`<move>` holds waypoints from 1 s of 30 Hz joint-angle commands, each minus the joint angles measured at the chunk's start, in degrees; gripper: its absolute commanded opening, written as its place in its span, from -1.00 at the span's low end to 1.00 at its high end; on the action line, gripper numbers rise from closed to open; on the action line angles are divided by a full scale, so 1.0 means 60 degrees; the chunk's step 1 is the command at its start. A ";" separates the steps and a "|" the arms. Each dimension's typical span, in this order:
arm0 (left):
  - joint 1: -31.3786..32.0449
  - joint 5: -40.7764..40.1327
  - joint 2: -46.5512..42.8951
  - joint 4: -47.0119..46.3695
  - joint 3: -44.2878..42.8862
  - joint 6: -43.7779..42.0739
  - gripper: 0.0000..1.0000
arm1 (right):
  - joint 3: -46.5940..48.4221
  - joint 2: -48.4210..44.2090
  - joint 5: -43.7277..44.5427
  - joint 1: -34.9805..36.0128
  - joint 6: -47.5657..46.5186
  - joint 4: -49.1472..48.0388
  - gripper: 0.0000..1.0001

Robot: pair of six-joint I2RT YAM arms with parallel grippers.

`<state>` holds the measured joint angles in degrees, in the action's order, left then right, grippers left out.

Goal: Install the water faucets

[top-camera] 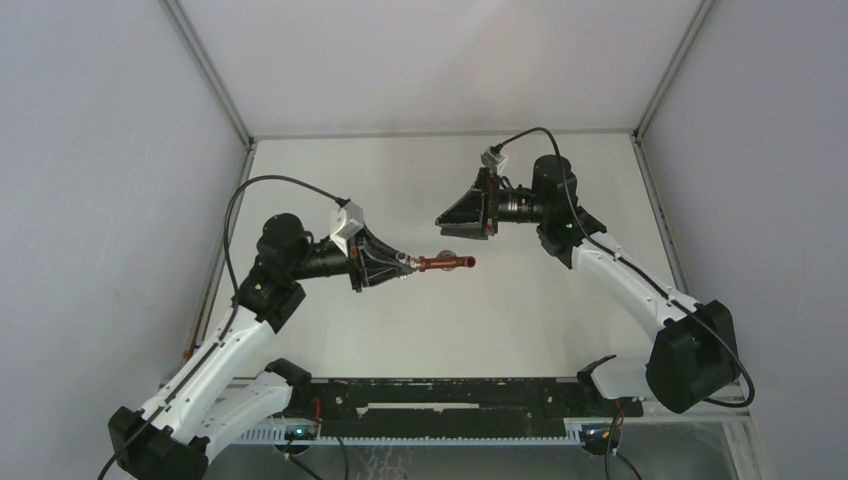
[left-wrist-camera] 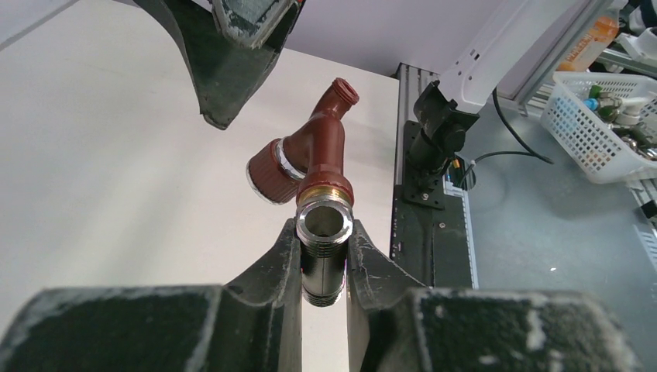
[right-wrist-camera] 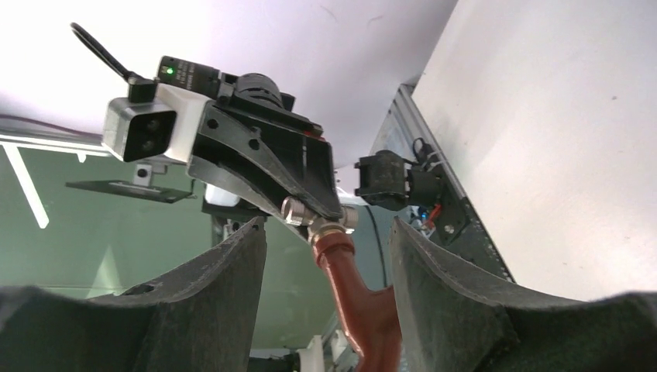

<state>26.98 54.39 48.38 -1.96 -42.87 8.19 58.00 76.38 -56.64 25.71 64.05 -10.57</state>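
My left gripper [top-camera: 405, 262] is shut on the silvery threaded metal fitting [left-wrist-camera: 324, 240], which is joined to the reddish-brown faucet [top-camera: 446, 263]. The faucet sticks out rightward from the fingers, held above the table. In the left wrist view its body [left-wrist-camera: 321, 151] and knob [left-wrist-camera: 270, 172] point away from me. My right gripper [top-camera: 448, 222] is open just behind and above the faucet's far end. In the right wrist view the faucet [right-wrist-camera: 360, 298] stands beyond my spread fingers [right-wrist-camera: 225, 287], touching neither.
A black rail [top-camera: 450, 395] runs along the table's near edge between the arm bases. A white basket of small parts [left-wrist-camera: 600, 128] sits off the table beyond the rail. Grey walls enclose the white table [top-camera: 500, 330] at left, right and back.
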 commanded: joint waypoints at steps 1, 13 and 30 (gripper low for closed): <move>0.0044 0.0316 -0.0124 -0.0453 -0.0457 0.0216 -1.00 | 0.0517 -0.0528 0.0300 -0.0256 -0.1616 0.1321 0.34; 0.0029 0.0915 0.0457 -0.0510 -0.1415 0.1900 -1.00 | -0.2615 -0.4005 0.2513 -0.1014 -0.3267 -0.2193 0.53; 0.0029 0.1550 0.1004 -0.0130 -0.2195 0.2674 -1.00 | -0.4451 -0.6249 0.1731 0.0394 -0.6162 -0.3823 0.80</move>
<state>26.98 61.98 54.65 -1.56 -51.24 22.13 30.59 39.44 -43.46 23.79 34.46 -29.52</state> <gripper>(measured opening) 0.224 0.898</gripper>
